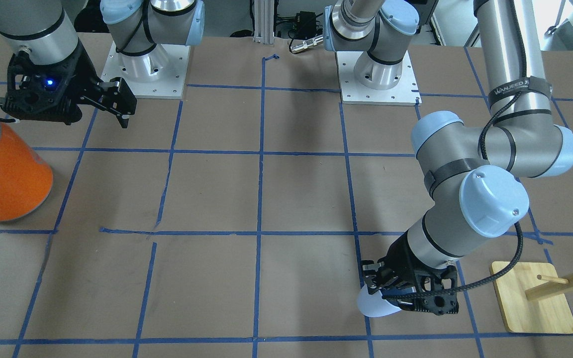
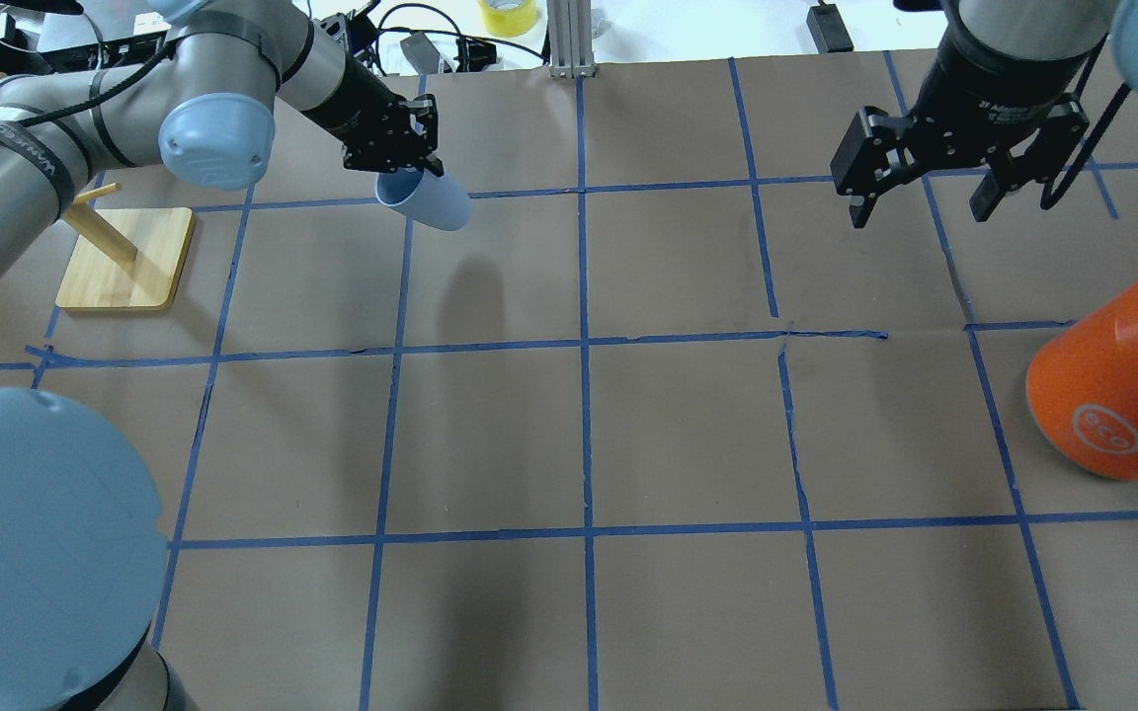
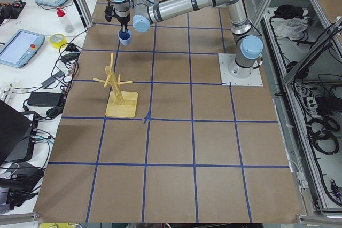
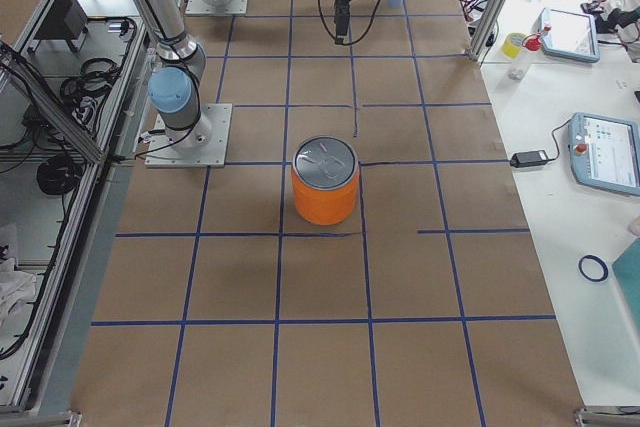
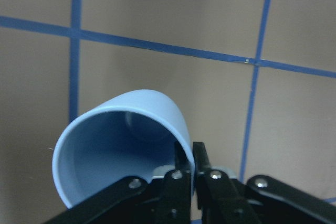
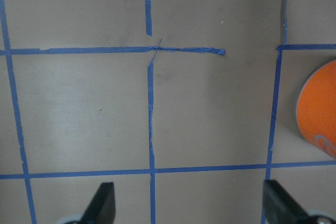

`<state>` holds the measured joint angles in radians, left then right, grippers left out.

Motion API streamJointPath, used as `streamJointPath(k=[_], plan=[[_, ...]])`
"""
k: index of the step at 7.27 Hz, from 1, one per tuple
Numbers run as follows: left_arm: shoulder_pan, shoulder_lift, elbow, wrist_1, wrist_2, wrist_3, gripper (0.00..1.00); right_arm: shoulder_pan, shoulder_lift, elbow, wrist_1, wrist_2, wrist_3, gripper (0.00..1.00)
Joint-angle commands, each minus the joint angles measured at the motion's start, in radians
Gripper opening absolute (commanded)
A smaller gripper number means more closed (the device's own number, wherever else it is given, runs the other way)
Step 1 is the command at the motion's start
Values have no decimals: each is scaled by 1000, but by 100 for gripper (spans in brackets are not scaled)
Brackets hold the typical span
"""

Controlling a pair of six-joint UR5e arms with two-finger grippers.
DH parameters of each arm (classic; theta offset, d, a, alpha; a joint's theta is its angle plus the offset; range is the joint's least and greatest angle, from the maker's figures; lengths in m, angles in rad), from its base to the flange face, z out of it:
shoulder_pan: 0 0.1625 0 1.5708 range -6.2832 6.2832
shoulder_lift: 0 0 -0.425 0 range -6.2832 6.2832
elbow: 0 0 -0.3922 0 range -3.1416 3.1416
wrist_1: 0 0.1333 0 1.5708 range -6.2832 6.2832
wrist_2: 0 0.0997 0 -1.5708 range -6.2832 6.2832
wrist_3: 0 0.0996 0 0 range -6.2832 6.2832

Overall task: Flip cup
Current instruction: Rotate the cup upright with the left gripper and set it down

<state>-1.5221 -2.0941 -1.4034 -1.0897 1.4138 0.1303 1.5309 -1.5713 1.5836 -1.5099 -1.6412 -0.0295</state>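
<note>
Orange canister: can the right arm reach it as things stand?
Probably yes: the right gripper hangs open and empty above the table near the orange canister, nothing between them.

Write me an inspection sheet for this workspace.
Surface: brown paper table with a blue tape grid, some strips peeling.
Job's things: cup tilted, held clear of the table by its rim.
Clutter: orange cylinder; wooden peg stand.
End effectors: left end effector shut on the cup; right end effector open, empty.
Cables: black cable looped at the left wrist.
Surroundings: teach pendant and yellow tape roll on the side bench.
</note>
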Motion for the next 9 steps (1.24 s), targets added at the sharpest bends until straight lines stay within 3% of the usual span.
streamJointPath(k=[1,4,7,8,9], plan=[[7,-3,-12,-1,185,187,0,0,-1,7,-6,-20,3,100],[26,-4,-80,11,189,195,0,2,-48,10,8,1,3,100],[39,-6,-86,10,241,192,0,30,-65,16,8,8,2,100],[39,-4,-88,11,238,202,39,81,-62,15,-7,1,-1,100],[39,-3,-88,11,237,199,99,92,-55,15,-7,3,-1,100]])
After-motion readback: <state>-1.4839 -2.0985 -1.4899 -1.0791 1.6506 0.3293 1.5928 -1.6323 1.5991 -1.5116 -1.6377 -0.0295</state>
